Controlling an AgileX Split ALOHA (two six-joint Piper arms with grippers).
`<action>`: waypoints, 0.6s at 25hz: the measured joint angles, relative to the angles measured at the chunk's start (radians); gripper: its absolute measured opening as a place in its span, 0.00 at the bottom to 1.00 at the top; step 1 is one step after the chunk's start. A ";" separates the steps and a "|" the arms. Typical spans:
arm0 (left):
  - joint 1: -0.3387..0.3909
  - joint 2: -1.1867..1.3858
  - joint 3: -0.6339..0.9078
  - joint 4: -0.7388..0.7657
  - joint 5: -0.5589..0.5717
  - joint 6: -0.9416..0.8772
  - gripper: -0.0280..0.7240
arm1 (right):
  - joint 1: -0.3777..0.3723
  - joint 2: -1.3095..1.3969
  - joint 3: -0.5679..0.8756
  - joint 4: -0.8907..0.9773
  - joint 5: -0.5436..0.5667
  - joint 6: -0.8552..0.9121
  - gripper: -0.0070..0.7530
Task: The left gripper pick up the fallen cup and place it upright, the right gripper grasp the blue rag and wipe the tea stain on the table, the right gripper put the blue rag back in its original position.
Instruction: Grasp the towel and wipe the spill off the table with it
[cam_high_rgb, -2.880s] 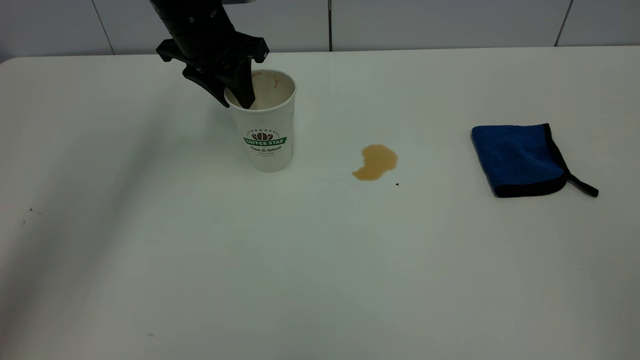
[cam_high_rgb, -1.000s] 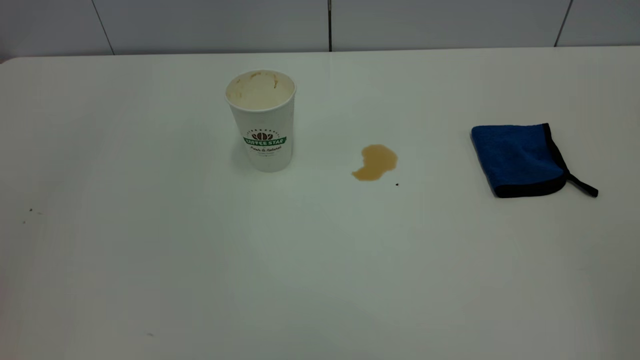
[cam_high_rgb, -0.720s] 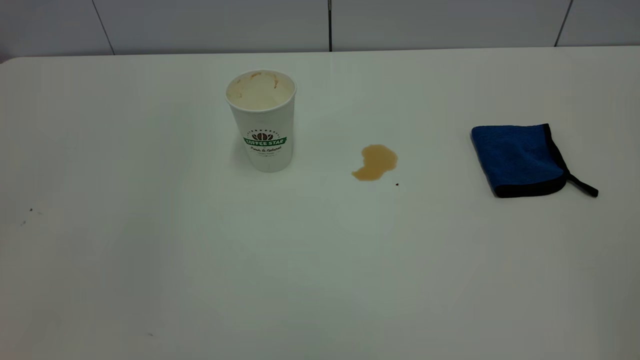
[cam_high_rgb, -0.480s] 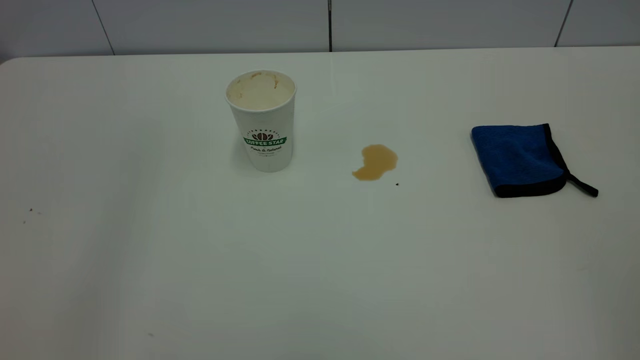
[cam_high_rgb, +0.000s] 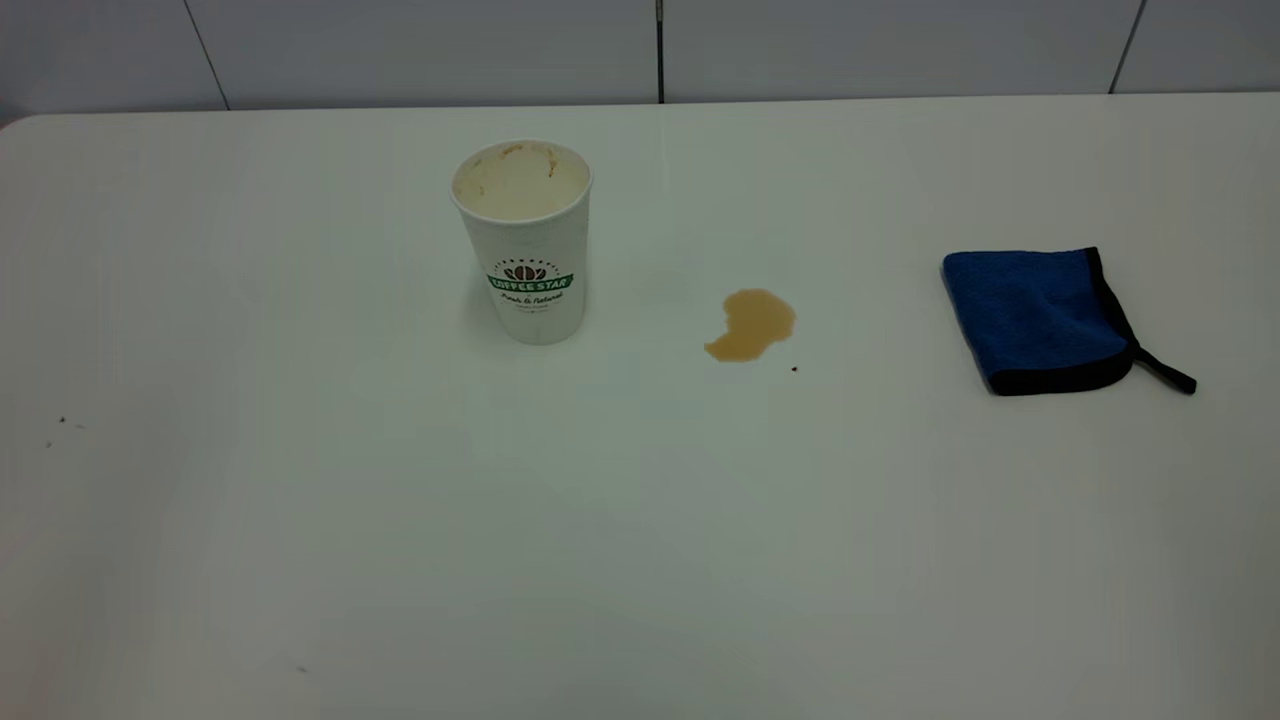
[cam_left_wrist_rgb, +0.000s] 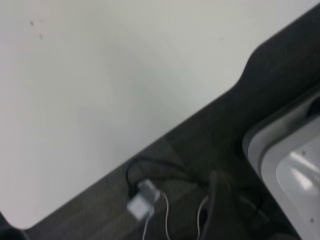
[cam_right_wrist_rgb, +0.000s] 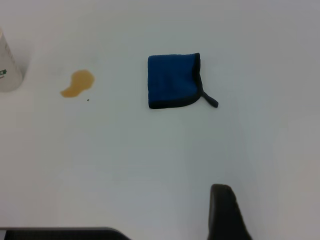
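Note:
The white paper cup (cam_high_rgb: 525, 250) with the green logo stands upright on the white table (cam_high_rgb: 640, 520), back left of centre. Right of it lies the light-brown tea stain (cam_high_rgb: 750, 325), and farther right the folded blue rag (cam_high_rgb: 1035, 320) lies flat, its black loop toward the right. Neither gripper shows in the exterior view. The right wrist view looks down on the rag (cam_right_wrist_rgb: 172, 80), the stain (cam_right_wrist_rgb: 77, 84) and the cup's edge (cam_right_wrist_rgb: 7, 65); my right gripper (cam_right_wrist_rgb: 225, 212) hangs high, well clear of the rag. My left gripper (cam_left_wrist_rgb: 220, 197) is a blurred dark shape past the table's rounded corner (cam_left_wrist_rgb: 100, 100).
A tiny dark speck (cam_high_rgb: 794, 368) sits just beside the stain. A few specks (cam_high_rgb: 60, 420) mark the table's left side. Beyond the table edge the left wrist view shows dark floor with cables (cam_left_wrist_rgb: 145, 200) and a pale grey object (cam_left_wrist_rgb: 290, 165).
About three seconds ago the left gripper was open at the cup's rim. It has since left the exterior view. The cup stays upright; the stain and the rag have not moved.

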 joint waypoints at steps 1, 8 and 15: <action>0.000 -0.040 0.018 0.000 -0.002 0.000 0.70 | 0.000 0.000 0.000 0.000 0.000 0.000 0.65; 0.000 -0.244 0.142 -0.021 0.027 -0.084 0.70 | 0.000 0.000 0.000 0.000 0.000 0.000 0.65; 0.000 -0.333 0.147 -0.048 0.039 -0.127 0.70 | 0.000 0.000 0.000 0.000 0.000 0.000 0.65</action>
